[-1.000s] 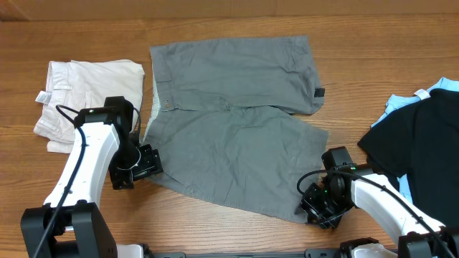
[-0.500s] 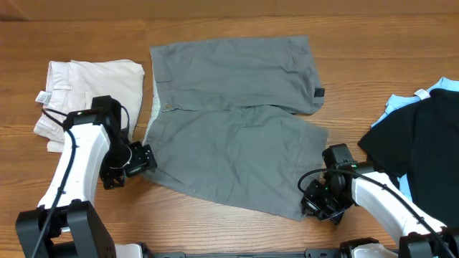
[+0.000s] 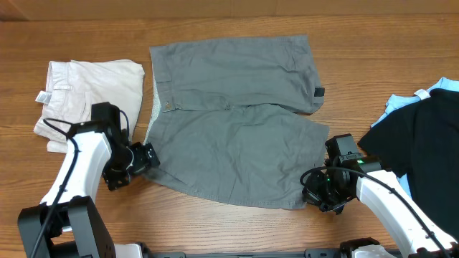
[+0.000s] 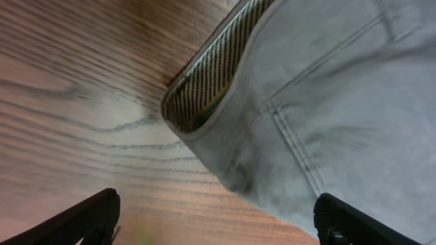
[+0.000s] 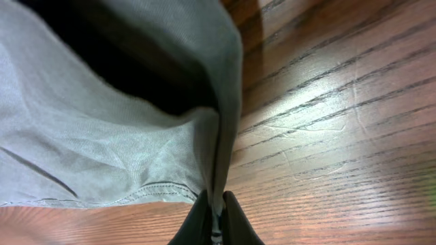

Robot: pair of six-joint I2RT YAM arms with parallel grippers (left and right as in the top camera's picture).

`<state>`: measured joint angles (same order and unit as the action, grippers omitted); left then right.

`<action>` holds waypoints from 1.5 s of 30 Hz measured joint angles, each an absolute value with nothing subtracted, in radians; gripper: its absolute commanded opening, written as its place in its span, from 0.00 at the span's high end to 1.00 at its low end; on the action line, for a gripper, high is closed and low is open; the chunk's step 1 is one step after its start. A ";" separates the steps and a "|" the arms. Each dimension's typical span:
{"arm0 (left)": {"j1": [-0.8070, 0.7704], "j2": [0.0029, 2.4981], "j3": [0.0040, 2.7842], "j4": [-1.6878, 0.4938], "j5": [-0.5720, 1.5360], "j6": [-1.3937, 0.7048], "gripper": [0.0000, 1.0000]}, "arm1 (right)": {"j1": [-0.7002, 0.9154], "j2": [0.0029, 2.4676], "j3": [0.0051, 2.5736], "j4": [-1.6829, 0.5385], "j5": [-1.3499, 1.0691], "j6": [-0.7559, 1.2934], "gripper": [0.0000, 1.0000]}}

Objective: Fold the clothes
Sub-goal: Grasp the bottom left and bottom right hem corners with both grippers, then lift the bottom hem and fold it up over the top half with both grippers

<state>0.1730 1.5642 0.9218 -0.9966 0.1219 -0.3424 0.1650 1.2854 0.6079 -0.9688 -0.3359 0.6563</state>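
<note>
The grey shorts (image 3: 229,122) lie spread flat across the middle of the table, waistband to the left and leg hems to the right. My left gripper (image 3: 143,155) is open beside the waistband's lower left corner; in the left wrist view the fingers (image 4: 216,221) straddle bare wood and the waistband corner (image 4: 225,109) lies just ahead. My right gripper (image 3: 315,192) is shut on the hem of the near leg at its lower right corner. The right wrist view shows the fingers (image 5: 216,221) pinching the grey hem fold (image 5: 170,136), lifted slightly off the wood.
Folded cream shorts (image 3: 86,100) lie at the far left, close behind my left arm. A black garment with light-blue trim (image 3: 419,136) lies at the right edge. Bare wood runs along the front edge (image 3: 229,229).
My left gripper moved down beside the shorts' waistband edge and opened wider. My right gripper shifted forward and closed on the leg hem, lifting it slightly.
</note>
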 measured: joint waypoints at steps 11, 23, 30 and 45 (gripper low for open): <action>0.173 1.565 0.820 -0.797 0.092 -0.382 0.25 | 0.165 1.285 0.608 -0.957 -0.337 0.632 0.96; 0.175 1.603 0.794 -0.805 0.102 -0.385 0.96 | 0.165 1.284 0.608 -0.944 -0.337 0.627 0.96; 0.178 1.605 0.825 -0.908 0.121 -0.332 0.96 | 0.165 1.237 0.693 -1.017 -0.330 0.616 0.96; 0.033 1.279 0.872 -1.046 0.320 -0.228 0.96 | 0.100 1.108 1.235 -1.436 -0.066 0.628 0.96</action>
